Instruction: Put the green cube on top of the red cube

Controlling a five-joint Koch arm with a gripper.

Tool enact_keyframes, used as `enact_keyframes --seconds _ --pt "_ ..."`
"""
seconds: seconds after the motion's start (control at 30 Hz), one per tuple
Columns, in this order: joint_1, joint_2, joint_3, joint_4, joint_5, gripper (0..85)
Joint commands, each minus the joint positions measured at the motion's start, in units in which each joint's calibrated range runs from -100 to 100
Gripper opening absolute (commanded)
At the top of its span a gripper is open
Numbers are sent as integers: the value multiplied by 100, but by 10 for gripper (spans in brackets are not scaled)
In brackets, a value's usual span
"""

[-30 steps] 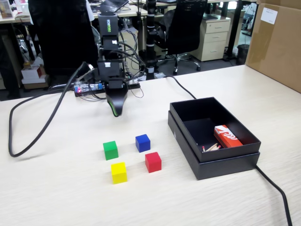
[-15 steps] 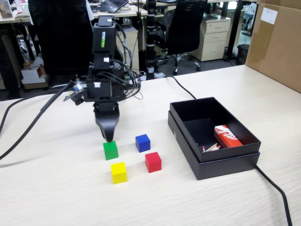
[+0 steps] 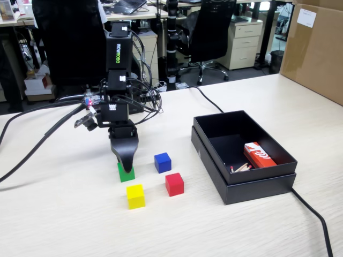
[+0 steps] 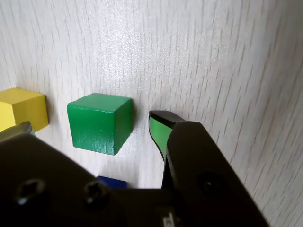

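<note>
Down from above, the pincer (image 3: 125,167) has dropped onto the green cube (image 4: 99,122). That cube sits on the bench (image 3: 64,214), left of the red cube (image 3: 174,183) in the fixed view. In the wrist view the pincer is open, holding nothing, one green-tipped jaw beside the cube. Risk: closing off-centre could push the cube into the yellow cube (image 4: 21,109) nearby, or pinch a corner and let it slip.

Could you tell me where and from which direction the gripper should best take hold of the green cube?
Grip the green cube across two opposite flat side faces, coming straight down from above. It sits flat on the table with clear gaps to the yellow cube and blue cube. In the wrist view the gripper already straddles it, open.
</note>
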Motion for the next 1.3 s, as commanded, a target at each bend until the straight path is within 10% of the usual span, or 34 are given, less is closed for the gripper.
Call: enact_keyframes --seconds 0.0,0.2,0.57,1.27 --pt "-5 21 466 -31 -44 472" --pt "-34 193 448 -31 -93 411" --pt "-63 319 502 -31 -161 8" --pt "967 -530 3032 -766 1079 9"
